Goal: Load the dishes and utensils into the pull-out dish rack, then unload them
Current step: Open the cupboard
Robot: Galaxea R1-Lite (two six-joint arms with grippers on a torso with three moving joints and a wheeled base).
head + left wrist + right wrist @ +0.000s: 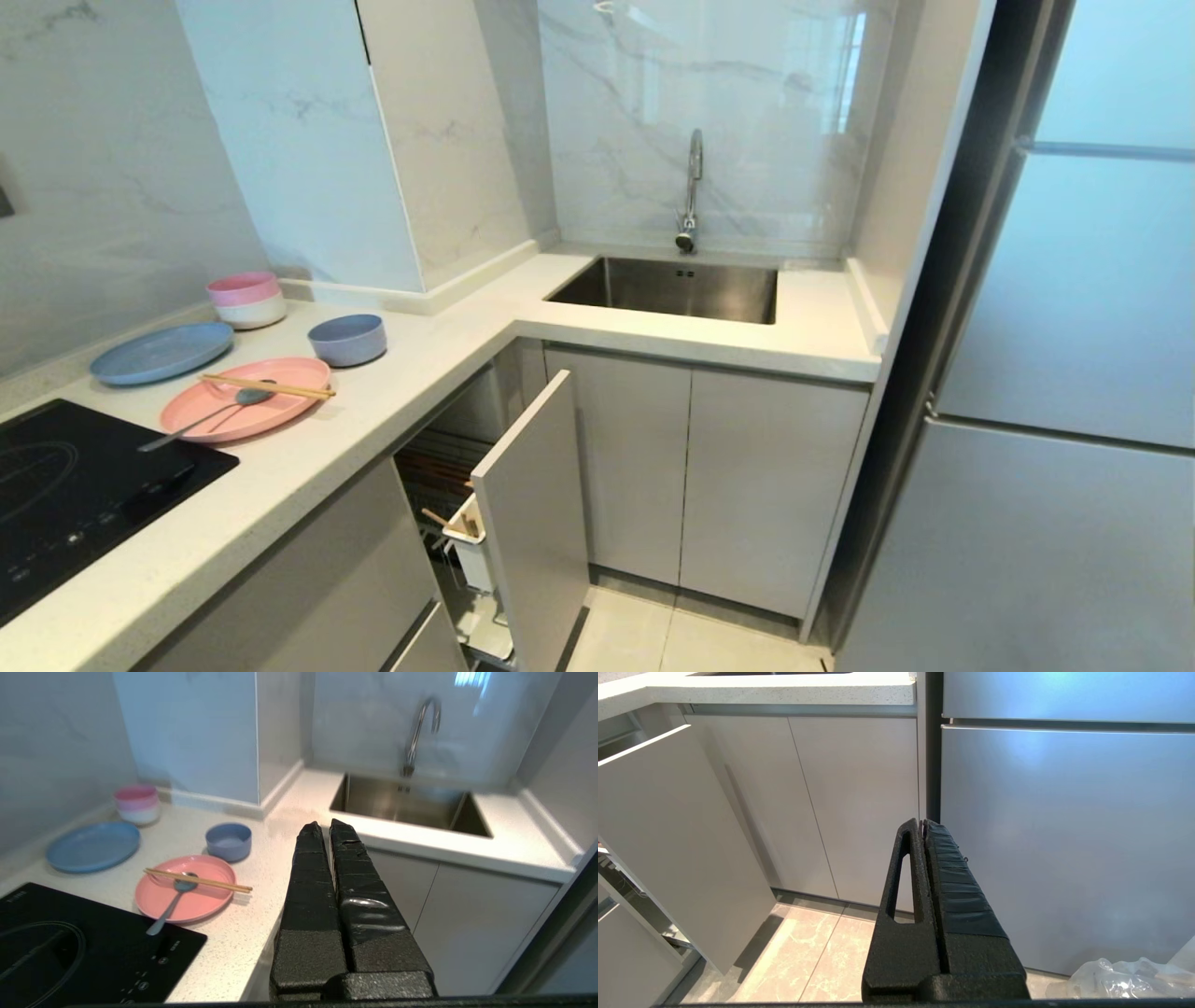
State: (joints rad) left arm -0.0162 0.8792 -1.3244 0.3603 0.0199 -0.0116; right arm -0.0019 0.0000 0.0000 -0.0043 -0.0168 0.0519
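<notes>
Countertop carries the pink plate; left tool and right tool pressed together, empty.

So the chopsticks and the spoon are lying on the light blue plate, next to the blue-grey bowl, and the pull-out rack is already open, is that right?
Not quite. The chopsticks and the spoon lie on the pink plate, not the light blue plate, which is bare. The head view shows it. The rest holds: the blue-grey bowl is beside it and the pull-out rack is open.
</notes>
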